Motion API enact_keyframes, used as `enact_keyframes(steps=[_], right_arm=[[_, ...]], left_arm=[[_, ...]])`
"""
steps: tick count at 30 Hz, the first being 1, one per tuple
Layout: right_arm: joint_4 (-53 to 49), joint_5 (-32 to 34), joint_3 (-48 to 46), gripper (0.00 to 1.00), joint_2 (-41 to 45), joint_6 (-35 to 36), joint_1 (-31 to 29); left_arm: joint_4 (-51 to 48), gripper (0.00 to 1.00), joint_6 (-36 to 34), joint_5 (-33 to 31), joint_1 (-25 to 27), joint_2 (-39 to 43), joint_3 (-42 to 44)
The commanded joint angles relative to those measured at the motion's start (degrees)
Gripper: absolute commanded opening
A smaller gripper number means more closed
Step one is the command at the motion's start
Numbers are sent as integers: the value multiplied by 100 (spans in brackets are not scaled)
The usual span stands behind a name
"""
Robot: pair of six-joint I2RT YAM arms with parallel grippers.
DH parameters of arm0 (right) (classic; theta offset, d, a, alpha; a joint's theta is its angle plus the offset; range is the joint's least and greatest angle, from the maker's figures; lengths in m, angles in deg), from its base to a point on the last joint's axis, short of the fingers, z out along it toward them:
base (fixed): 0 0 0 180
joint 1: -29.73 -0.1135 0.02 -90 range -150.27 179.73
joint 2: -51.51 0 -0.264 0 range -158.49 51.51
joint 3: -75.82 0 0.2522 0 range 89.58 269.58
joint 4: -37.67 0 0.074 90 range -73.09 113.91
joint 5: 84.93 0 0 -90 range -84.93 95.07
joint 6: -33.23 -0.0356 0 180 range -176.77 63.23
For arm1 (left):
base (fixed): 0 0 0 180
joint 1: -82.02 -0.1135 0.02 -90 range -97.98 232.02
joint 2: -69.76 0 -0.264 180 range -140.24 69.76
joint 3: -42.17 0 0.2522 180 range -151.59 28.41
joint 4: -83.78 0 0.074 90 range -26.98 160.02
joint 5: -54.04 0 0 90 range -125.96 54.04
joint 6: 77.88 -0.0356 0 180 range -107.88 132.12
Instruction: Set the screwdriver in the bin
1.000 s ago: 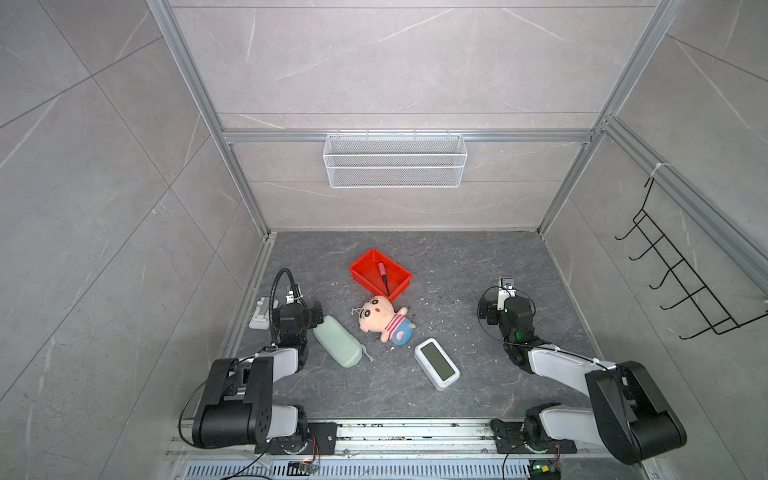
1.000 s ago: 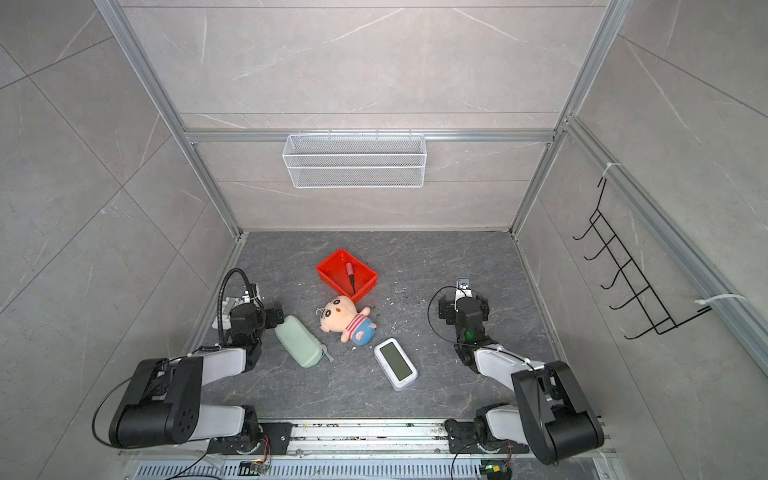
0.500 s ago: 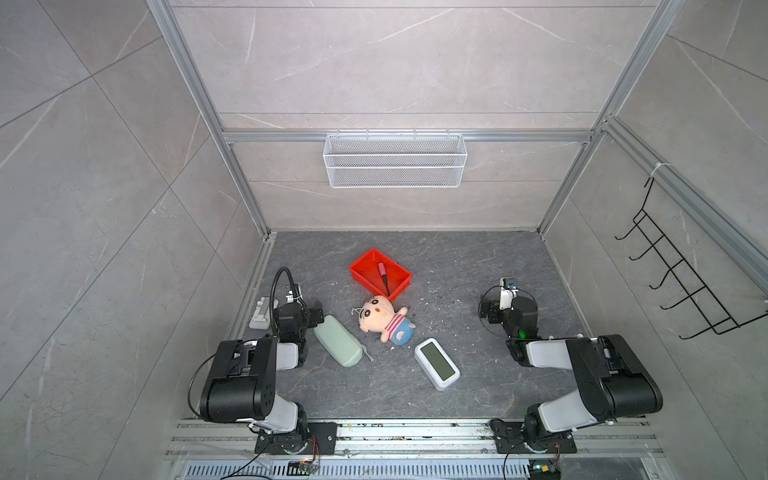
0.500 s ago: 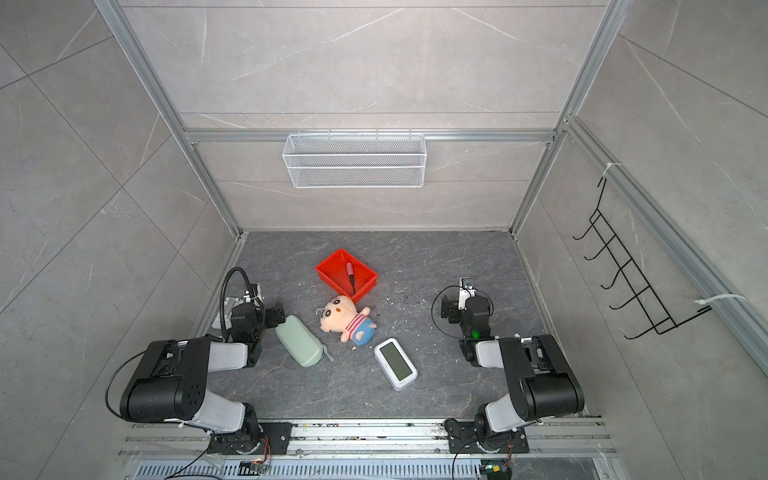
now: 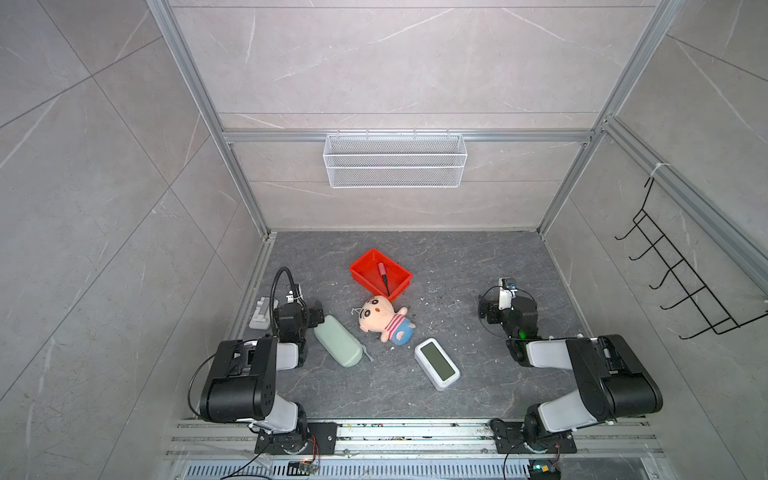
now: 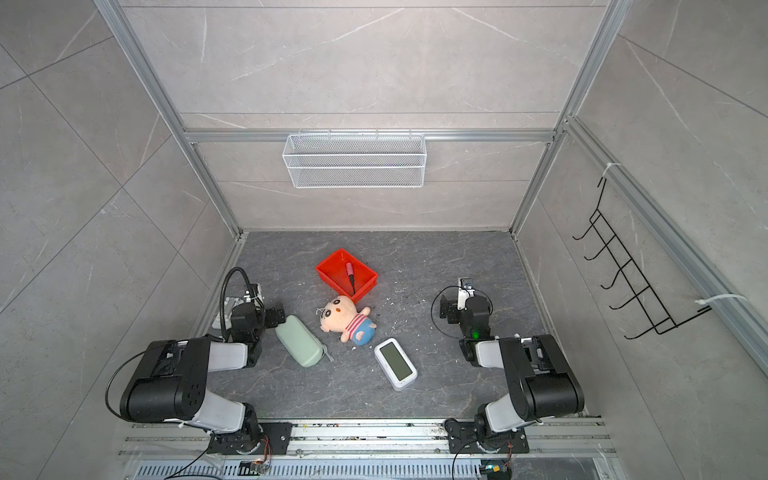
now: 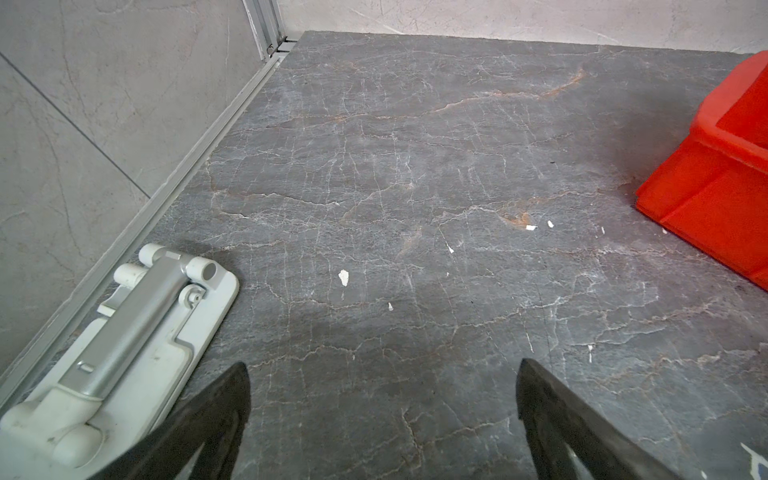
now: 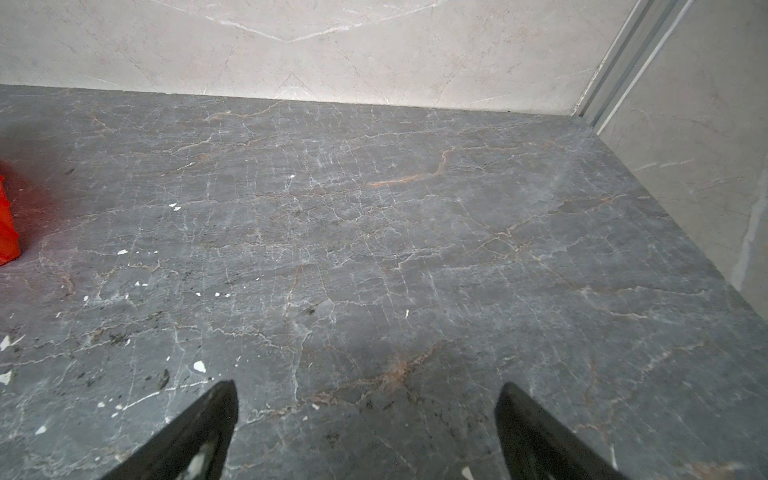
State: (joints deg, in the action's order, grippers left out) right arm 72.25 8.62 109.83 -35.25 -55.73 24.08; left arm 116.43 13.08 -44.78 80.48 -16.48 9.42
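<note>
Both arms are folded low by the front rail, with their wrists aimed at the back wall. The left gripper [image 7: 382, 365] hangs just above the counter [image 5: 457, 266] with its jaws spread wide and nothing between them. A white bracket [image 7: 124, 345] lies just beside one finger, along the left wall rail. The right gripper [image 8: 366, 385] is equally spread and empty, with bare counter ahead of it up to the back and right walls. Between the arms lie a green pouch [image 5: 337, 347], a plush doll [image 5: 380, 320] and a white clock [image 5: 437, 370]. Both top views show the screwdriver [image 5: 383, 276] [image 6: 350, 276] lying inside the red bin [image 5: 365, 268], handle toward the back. The wrist views catch only the bin's outer wall.
</note>
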Motion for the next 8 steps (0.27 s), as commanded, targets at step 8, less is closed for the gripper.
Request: enact_keyframes(steps=[8], right_arm=[[87, -73, 84, 99, -7, -30, 0]], left_arm=[[272, 100, 22, 25, -26, 15, -136]])
